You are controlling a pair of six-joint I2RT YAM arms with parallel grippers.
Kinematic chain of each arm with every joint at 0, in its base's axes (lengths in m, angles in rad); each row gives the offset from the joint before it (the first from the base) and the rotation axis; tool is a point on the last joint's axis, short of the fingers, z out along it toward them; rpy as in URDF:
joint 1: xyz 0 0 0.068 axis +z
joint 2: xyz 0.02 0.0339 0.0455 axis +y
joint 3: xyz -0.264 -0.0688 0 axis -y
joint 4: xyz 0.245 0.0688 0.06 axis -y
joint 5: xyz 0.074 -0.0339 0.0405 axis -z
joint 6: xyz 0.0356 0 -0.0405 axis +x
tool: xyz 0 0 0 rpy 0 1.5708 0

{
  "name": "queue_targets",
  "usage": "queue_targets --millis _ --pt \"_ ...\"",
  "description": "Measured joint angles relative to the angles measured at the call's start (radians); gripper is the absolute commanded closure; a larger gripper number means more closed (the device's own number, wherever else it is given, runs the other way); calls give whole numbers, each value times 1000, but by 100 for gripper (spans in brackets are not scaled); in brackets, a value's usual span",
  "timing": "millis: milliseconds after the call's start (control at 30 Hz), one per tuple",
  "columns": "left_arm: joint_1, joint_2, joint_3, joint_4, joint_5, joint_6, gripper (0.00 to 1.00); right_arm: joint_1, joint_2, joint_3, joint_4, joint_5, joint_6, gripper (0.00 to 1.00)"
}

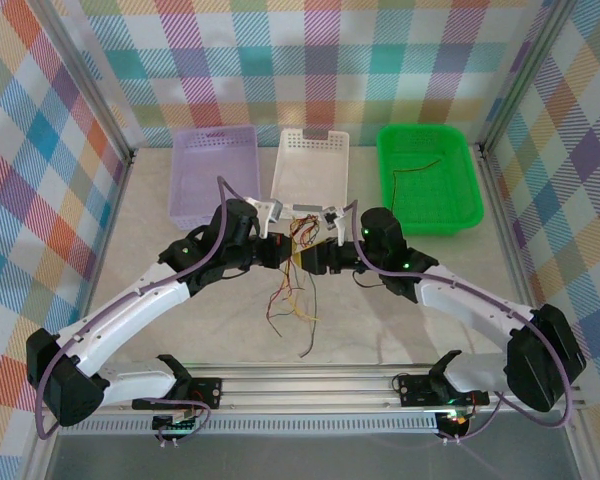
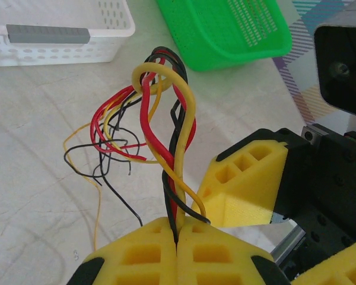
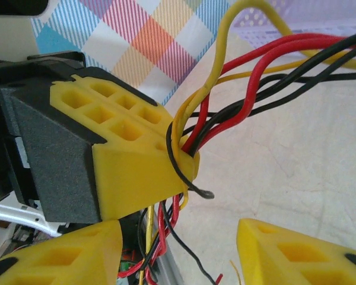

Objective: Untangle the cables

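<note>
The cables (image 1: pixel 292 290) are a tangle of thin red, yellow and black wires hanging between the two arms at the table's middle, with loose ends trailing on the surface. My left gripper (image 1: pixel 285 252) is shut on the bundle. In the left wrist view its yellow fingers (image 2: pixel 136 255) pinch the twisted cables (image 2: pixel 166 130) at their base. My right gripper (image 1: pixel 318 258) sits right beside it. In the right wrist view it (image 3: pixel 178 237) stands open, its fingers (image 3: pixel 53 255) apart, with strands of the cables (image 3: pixel 255 71) hanging down near the left one.
Three baskets stand in a row at the back: purple (image 1: pixel 215 131), white (image 1: pixel 285 170) and green (image 1: pixel 385 180). One thin wire (image 1: pixel 420 168) lies in the green basket. Plaid walls enclose the table. The rail with the arm bases runs along the near edge.
</note>
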Motion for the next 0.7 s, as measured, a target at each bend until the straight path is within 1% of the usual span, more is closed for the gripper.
queue_targets --millis 167,267,433,700 --pt "2 0 0 1 -1 0 100 11 5 -8 30 35 -4 56" --pt "5 0 -3 2 0 -3 100 14 6 -15 48 42 -3 58" --pt "18 0 -17 14 12 -32 100 21 6 -32 70 53 -4 58" --pt "74 -1 -43 84 110 -128 100 32 6 -57 103 63 -3 56"
